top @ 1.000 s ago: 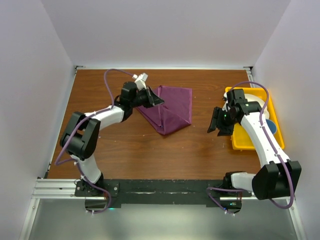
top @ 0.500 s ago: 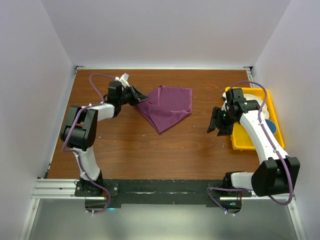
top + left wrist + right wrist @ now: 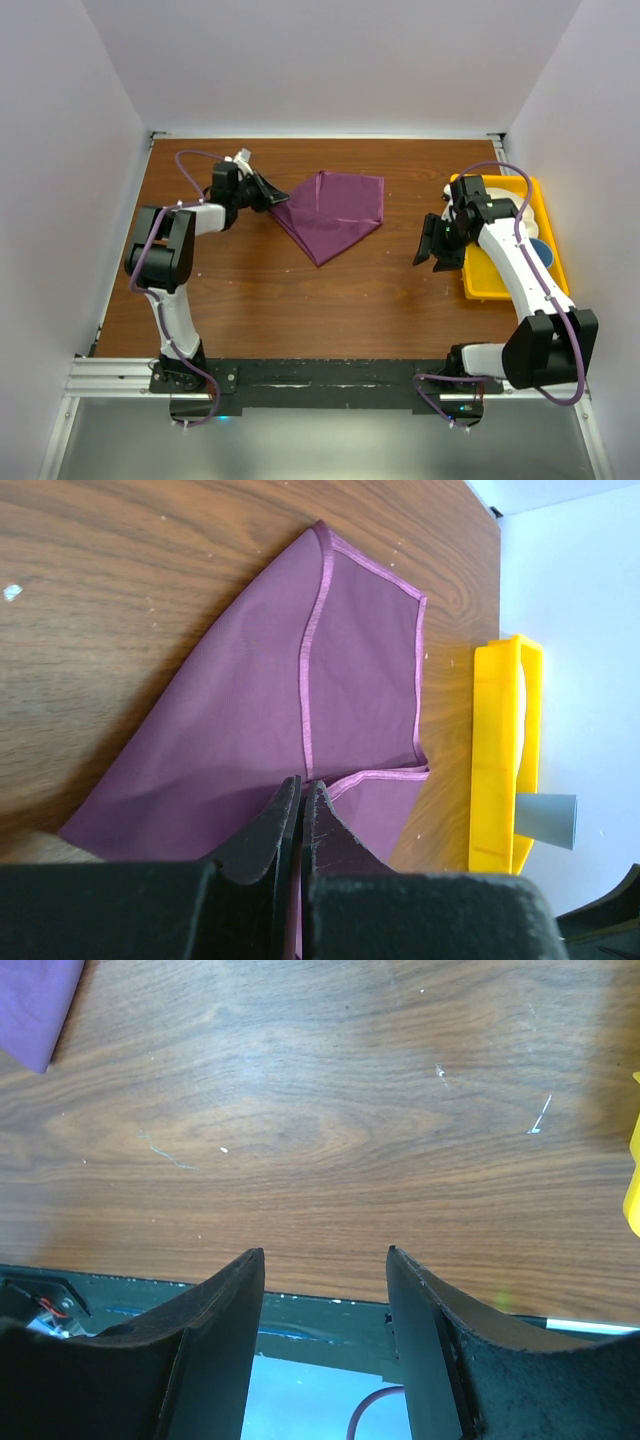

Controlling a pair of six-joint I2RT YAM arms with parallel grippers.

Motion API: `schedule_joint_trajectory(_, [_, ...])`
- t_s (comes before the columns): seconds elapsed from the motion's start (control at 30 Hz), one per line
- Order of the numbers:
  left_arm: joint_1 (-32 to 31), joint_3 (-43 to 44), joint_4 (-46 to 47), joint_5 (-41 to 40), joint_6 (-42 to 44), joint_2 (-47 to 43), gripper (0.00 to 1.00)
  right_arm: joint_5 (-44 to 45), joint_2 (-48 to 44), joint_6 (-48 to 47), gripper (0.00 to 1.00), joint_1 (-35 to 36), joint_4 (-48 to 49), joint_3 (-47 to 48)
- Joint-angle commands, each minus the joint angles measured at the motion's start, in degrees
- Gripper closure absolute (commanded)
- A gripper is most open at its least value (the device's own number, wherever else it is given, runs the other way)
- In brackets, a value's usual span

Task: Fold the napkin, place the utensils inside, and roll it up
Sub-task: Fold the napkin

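The plum-purple napkin [image 3: 335,212] lies partly folded on the wooden table at mid back, its tip pointing toward the near edge. My left gripper [image 3: 272,194] is shut on the napkin's left corner. In the left wrist view the jaws [image 3: 301,780] are pressed together with a strip of purple cloth between them, and the napkin [image 3: 260,720] spreads out beyond. My right gripper [image 3: 432,245] hovers open and empty over bare wood to the left of the tray; its wrist view shows the gripper [image 3: 325,1252] with only a corner of the napkin [image 3: 35,1010] at top left. The utensils are out of view.
A yellow tray [image 3: 553,262] sits at the right edge of the table, holding a white plate [image 3: 512,216] and a blue cup [image 3: 541,250]. The tray [image 3: 493,760] also shows in the left wrist view. White walls close in the table on three sides.
My left gripper has moved left and slightly back with the napkin's corner, drawing the cloth out wider and flatter. The right arm has barely moved.
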Motion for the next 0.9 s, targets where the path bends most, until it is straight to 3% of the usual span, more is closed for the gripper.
schedule_joint_trajectory(0.0, [1.1,2.3,-0.5,0.3,1.9,0.6,1.0,-2.4,0.1,-0.5,0.44,-0.3,1.2,1.8])
schedule_joint_trajectory(0.7, [2.9,9.1,-13.2,-3.0,7.7,3.9,0.98,-8.9,8.0,-1.3,0.43,0.2,7.2,5.7])
schedule_joint_trajectory(0.87, [3.1,11.7,-18.5,-5.7,10.3,2.0,0.8,-10.5,13.6,0.5,0.42,2.8,12.5,8.4])
